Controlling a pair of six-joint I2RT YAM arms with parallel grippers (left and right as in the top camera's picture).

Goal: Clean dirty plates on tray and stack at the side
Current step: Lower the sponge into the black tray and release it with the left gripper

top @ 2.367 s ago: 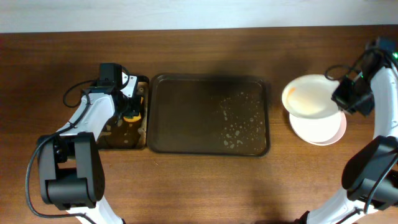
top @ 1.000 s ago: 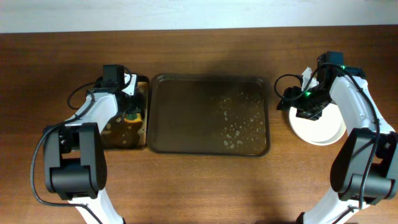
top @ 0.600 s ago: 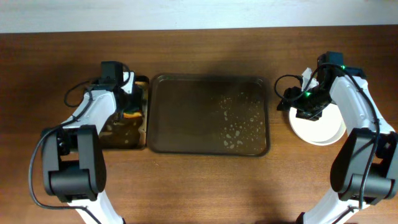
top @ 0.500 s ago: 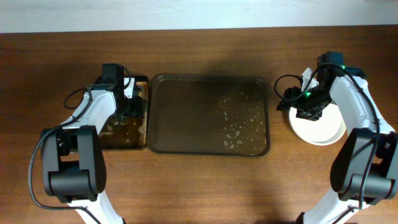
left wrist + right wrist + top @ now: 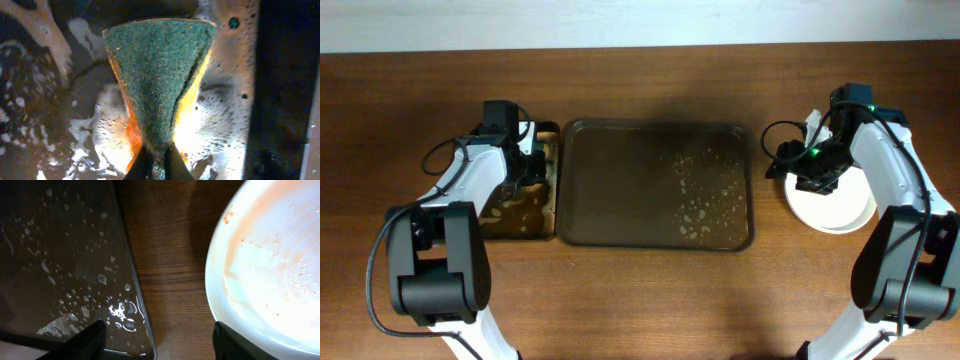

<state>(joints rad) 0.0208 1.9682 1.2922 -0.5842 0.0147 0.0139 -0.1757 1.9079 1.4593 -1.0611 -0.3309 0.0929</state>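
The dark brown tray point(image 5: 620, 170) lies mid-table with no plates on it, only foam and water drops; its wet corner point(image 5: 55, 245) shows in the right wrist view. The white plates point(image 5: 840, 205) sit stacked right of it. The top plate point(image 5: 270, 265) carries a faint orange smear. My right gripper point(image 5: 800, 168) hovers over the stack's left edge, open point(image 5: 160, 347), with bare wood between its fingers point(image 5: 90, 342). My left gripper point(image 5: 527, 165) is over the small black tray and shut point(image 5: 156, 167) on a green and yellow sponge point(image 5: 157, 80).
The narrow black tray point(image 5: 515, 215) with soapy water and foam stands left of the brown tray. A strip of bare wood point(image 5: 170, 255) separates the brown tray from the plate stack. Both arm bases stand at the table's front edge.
The right gripper set its tilted plate flat on the stack, let go and moved to the stack's left edge. The left gripper briefly opened over the soapy tray, then shut on the sponge again.
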